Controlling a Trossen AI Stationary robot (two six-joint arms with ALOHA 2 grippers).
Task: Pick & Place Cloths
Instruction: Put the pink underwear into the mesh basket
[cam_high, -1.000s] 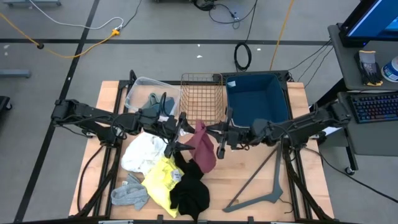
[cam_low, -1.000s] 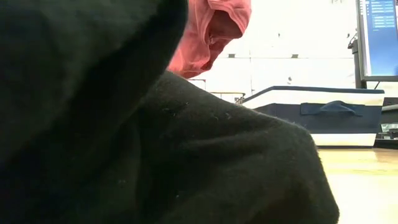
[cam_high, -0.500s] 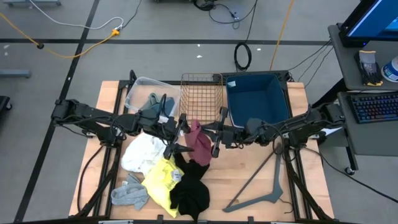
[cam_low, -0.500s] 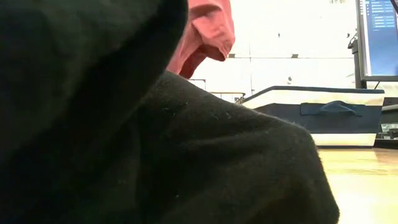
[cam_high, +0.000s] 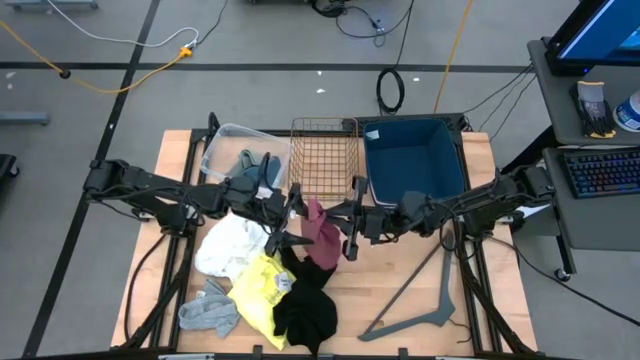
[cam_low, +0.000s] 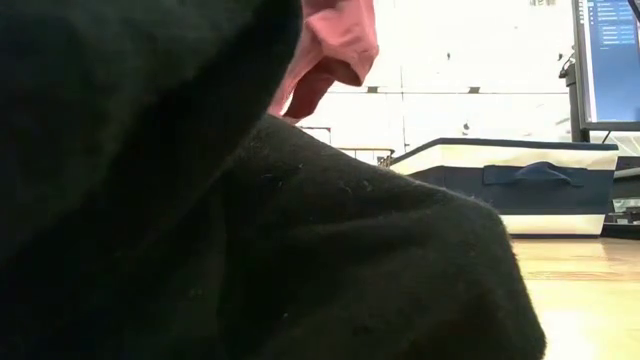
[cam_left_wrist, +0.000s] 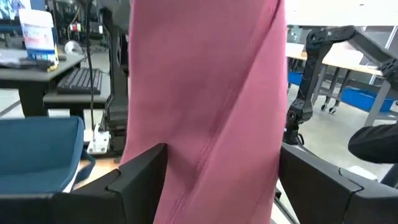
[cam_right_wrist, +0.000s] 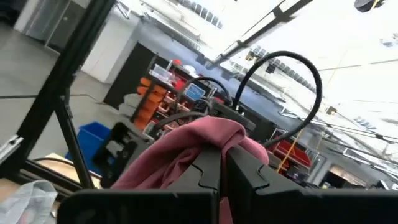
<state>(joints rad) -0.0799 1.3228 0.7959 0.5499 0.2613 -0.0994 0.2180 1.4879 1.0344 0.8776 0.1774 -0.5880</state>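
The maroon soft fabric cloth is seen from above hanging over the table's middle between both arms, so it can be passed or spread. The right gripper is clamped on it; the left gripper is spread wide beside it.

At table height, a black cloth fills the foreground, the maroon hem above.

The left wrist view shows maroon fabric between parted fingers, apparently unpinched.

The right wrist view shows closed fingers pinching a fold.

cloth between both pincers, above table
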